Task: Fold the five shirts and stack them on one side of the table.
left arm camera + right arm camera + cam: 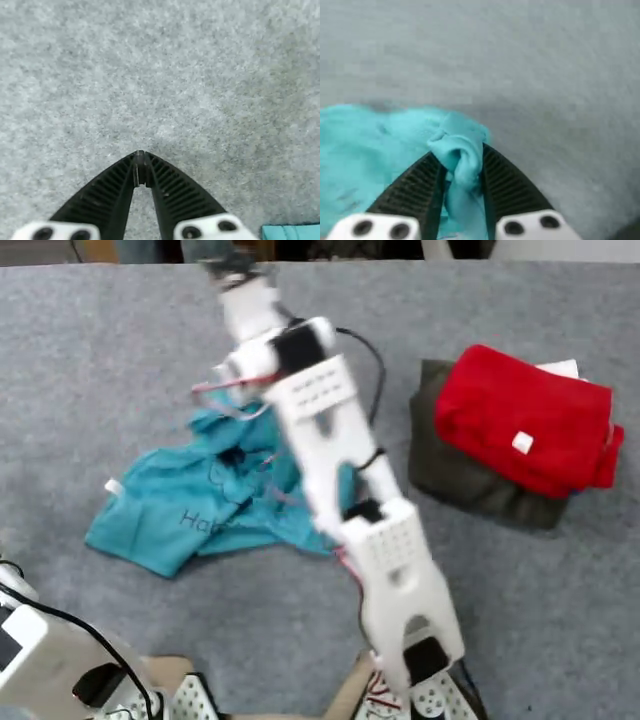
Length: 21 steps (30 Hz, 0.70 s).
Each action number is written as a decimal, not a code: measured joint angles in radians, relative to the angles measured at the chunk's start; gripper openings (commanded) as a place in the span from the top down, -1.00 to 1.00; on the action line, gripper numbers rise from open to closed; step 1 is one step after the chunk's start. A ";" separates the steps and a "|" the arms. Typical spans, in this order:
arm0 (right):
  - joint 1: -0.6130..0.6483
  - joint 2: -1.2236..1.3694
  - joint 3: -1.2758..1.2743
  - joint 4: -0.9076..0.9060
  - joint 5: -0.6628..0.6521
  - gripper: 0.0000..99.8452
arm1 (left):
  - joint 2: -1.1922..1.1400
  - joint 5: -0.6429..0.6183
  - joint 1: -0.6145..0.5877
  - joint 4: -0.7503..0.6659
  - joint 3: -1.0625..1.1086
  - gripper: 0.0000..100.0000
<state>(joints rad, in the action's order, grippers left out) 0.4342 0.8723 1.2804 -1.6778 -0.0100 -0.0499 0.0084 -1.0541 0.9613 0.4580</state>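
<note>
We are looking at a teal shirt (190, 510) lying crumpled and unfolded on the grey counter (100, 360), near the stack but not touching it. The stack is sitting toward one side of the counter: a folded red shirt (520, 415) is resting on a folded dark shirt (450, 475). A white edge (562, 368) is peeking out at the stack's far side, and we cannot tell what it belongs to. We judge that folded pieces are being gathered there so the middle is left free for spreading.

The right arm (330, 430) is stretching over the teal shirt, pointing away from the stack. The right jaws are clenching a bunched bit of teal cloth at the shirt's edge. We are reading this grip as a way to lift or drag that edge and flatten the shirt before folding.

The left arm (50, 660) is sitting low, well apart from the stack. The left jaws are pressed together on nothing, over bare counter, with a teal corner (290, 232) just beside them. They are probably parked clear of the pull.
</note>
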 measured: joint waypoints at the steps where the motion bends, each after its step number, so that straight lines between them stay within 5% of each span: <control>1: -0.034 0.035 0.000 0.000 0.000 0.97 | 0.000 0.000 0.000 0.000 0.000 0.94; 7: -0.173 0.187 0.000 0.000 -0.044 0.97 | 0.000 -0.002 0.043 0.008 0.000 0.93; 14: -0.287 0.269 0.000 0.133 -0.089 0.97 | -0.005 -0.003 0.264 0.149 -0.072 0.93; 21: -0.315 0.359 0.000 0.311 -0.089 0.97 | -0.005 -0.002 0.423 0.061 -0.161 0.94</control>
<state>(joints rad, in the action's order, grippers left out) 0.1197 1.2313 1.2804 -1.3663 -0.0990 -0.0545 0.0069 -0.6306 1.0226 0.2969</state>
